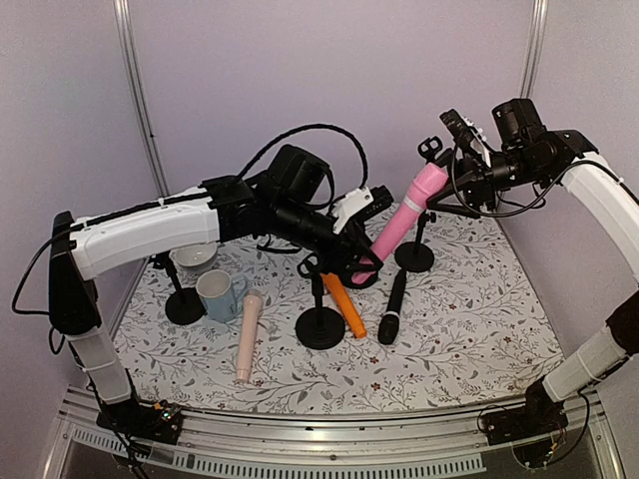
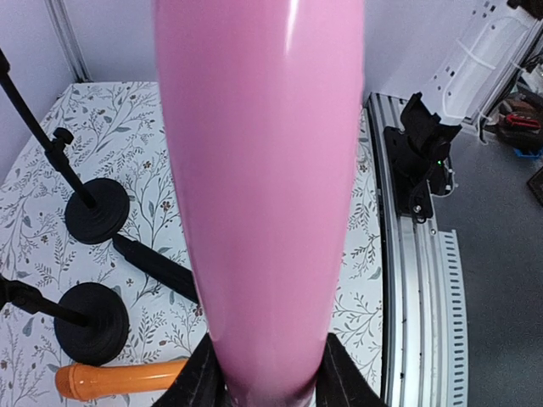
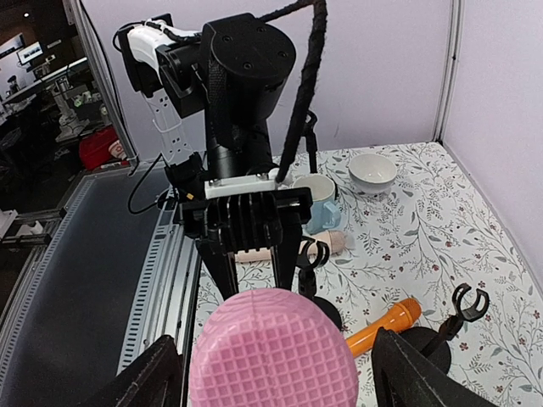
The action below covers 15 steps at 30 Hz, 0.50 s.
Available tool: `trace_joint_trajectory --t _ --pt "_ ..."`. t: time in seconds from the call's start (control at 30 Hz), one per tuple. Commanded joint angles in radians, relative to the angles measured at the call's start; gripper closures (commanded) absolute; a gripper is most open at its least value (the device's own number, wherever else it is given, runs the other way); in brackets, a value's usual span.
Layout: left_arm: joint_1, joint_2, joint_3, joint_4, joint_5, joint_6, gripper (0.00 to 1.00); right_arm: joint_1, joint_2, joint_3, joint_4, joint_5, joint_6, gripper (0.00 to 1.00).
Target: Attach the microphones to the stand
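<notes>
"Pink mic (image 1: pixel 404 222) first: where do we have it?"

"We hold it off the table (image 1: pixel 479 329), tilted, head up and to the right. Our left gripper (image 1: pixel 364 267) is clamped on its lower end. In the left wrist view the pink body rises straight out from between the fingers (image 2: pixel 348 390)."

"And our right gripper (image 3: pixel 271 377)?"

"Its jaws stand apart, one on each side of the waffle-patterned head. The right wrist view shows a thin gap on both sides, so we see neither finger touching it."

"Is the mic in a clip?"

"We cannot tell. From above, the head is near the clip of the right stand (image 1: pixel 414 256), and the body crosses in front of that stand's pole. Whether they touch is hidden from us."

"Where do we find the other three?"

"All lie flat on the table. Orange mic (image 1: pixel 344 304) lies just beside the base of the middle stand (image 1: pixel 319 327), on its right. Black mic (image 1: pixel 391 311) lies near the orange one, further right and apart from it. Beige mic (image 1: pixel 248 337) lies toward the near edge, just right of the mug (image 1: pixel 218 294)."

"What else do we see?"

"We see a left stand (image 1: pixel 185 304) just left of the mug, and a white bowl (image 1: pixel 195 257) behind them."
</notes>
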<state>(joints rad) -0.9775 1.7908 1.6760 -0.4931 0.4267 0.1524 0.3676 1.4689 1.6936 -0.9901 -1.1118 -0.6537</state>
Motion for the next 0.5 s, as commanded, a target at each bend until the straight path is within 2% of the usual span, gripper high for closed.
trace_joint_trajectory --t 0.0,0.33,0.47 --pt "0.016 -0.03 -0.006 0.005 0.003 0.015 0.93 0.008 -0.04 -0.031 0.007 -0.018 -0.024 0.22" --pt "0.027 -0.021 -0.002 0.005 0.029 0.006 0.94 0.055 -0.006 -0.033 0.05 -0.032 0.002 0.25" --pt "0.031 -0.018 -0.002 0.006 0.031 0.005 0.95 0.056 0.007 -0.023 0.066 -0.066 0.027 0.36"
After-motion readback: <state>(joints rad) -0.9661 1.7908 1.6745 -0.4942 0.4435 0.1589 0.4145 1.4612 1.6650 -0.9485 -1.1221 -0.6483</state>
